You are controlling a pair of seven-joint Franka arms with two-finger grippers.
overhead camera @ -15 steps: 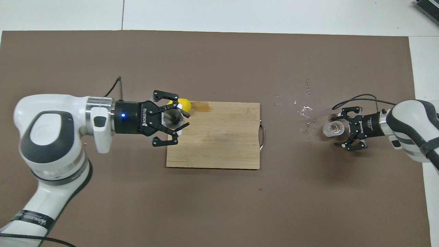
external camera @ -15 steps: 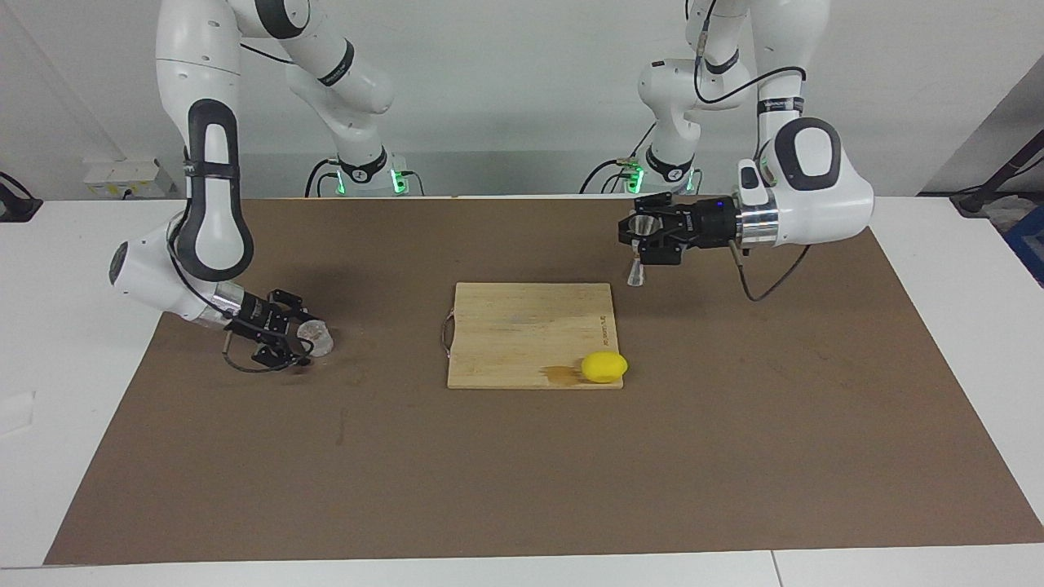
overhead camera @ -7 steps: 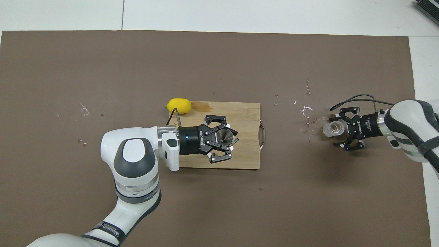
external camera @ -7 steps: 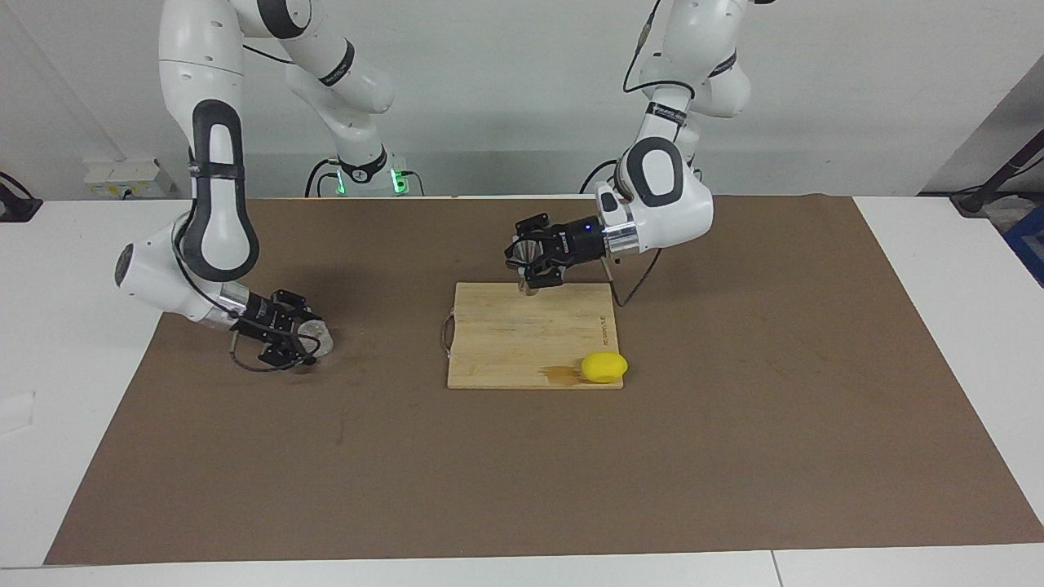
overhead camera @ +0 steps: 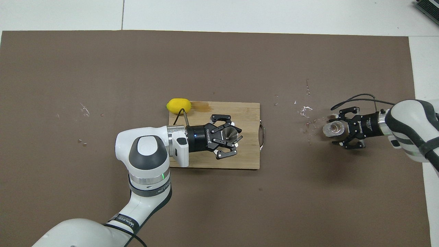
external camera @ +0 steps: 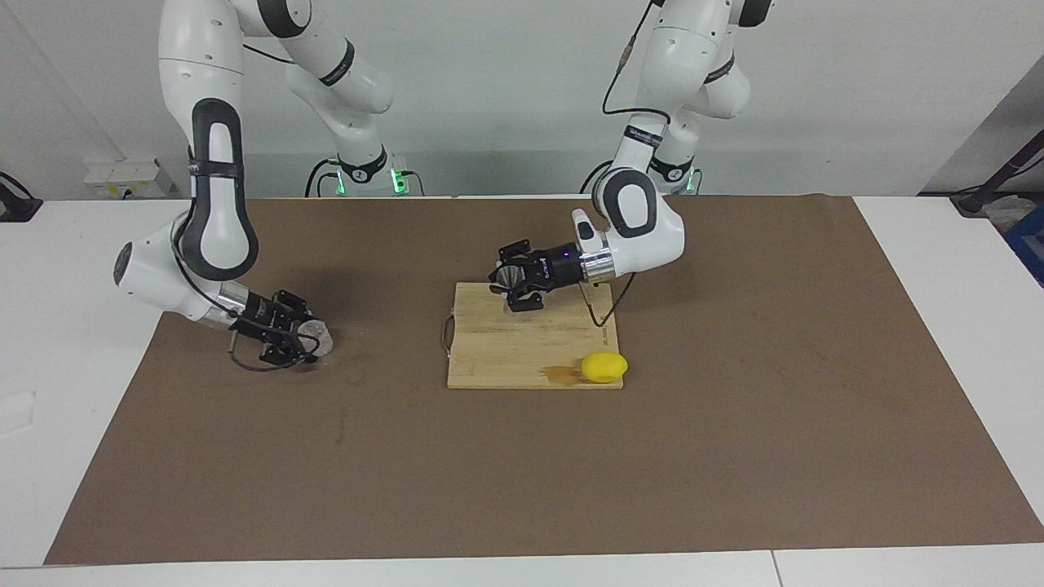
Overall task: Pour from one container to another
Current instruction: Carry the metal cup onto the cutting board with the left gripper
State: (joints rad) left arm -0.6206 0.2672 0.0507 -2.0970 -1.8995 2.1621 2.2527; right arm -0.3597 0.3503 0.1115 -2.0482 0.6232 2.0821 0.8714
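Note:
A small shiny metal cup (external camera: 507,277) (overhead camera: 229,134) hangs over the wooden cutting board (external camera: 522,350) (overhead camera: 247,115), gripped from the side by my left gripper (external camera: 511,285) (overhead camera: 233,134), which is shut on it. A clear glass (external camera: 316,337) (overhead camera: 332,129) stands on the brown mat toward the right arm's end of the table. My right gripper (external camera: 303,338) (overhead camera: 339,129) is low at the mat, right up against the glass. It is open and does not grip the glass.
A yellow lemon (external camera: 604,367) (overhead camera: 178,105) rests at the board's corner farthest from the robots, beside a wet stain (overhead camera: 202,107). Spilled droplets (overhead camera: 305,111) dot the mat between the board and the glass. The board's metal handle (overhead camera: 262,137) faces the glass.
My left arm swung the metal cup from above the mat at its own end to over the cutting board, and a good deal lower. The right gripper stayed at the glass, its links drawing inward slightly.

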